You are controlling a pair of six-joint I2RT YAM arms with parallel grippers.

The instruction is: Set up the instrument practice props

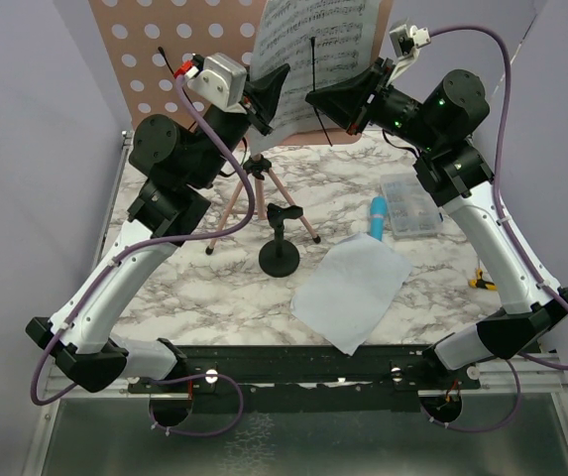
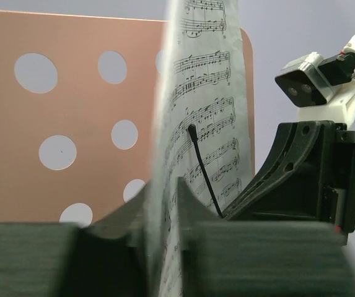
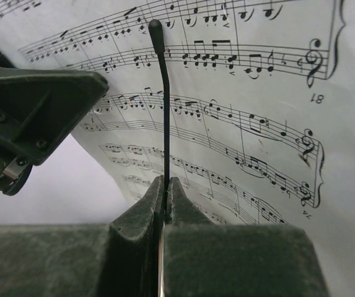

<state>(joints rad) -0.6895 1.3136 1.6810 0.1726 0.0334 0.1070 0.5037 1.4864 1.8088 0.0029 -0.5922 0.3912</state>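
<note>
Since the right gripper (image 3: 166, 185) is clamped on the thin black retaining wire (image 3: 165, 99) of the pink music stand (image 1: 160, 59) at the far edge of the tabletop (image 1: 214, 288), the sheet-music page (image 1: 313, 40) should seat flat behind that wire before release; it stands between the near-closed fingers of the left gripper (image 2: 168, 204), grip unclear. Marble-patterned tabletop, plain grey walls (image 1: 26, 119) all round

Your count stands as follows.

- One pink music stand (image 1: 135, 45).
- One upright sheet-music page (image 1: 313, 40) and one flat blank sheet.
- One blue toy microphone (image 1: 377, 216).
- One black mic stand (image 1: 280, 260).
- Two thin black rods (image 3: 165, 105).
- One clear compartment box (image 1: 410, 203).
- One small yellow-and-black item (image 1: 481, 282), too small to identify.
- Two arms: left arm (image 1: 115, 288) and right arm (image 1: 502, 248).
</note>
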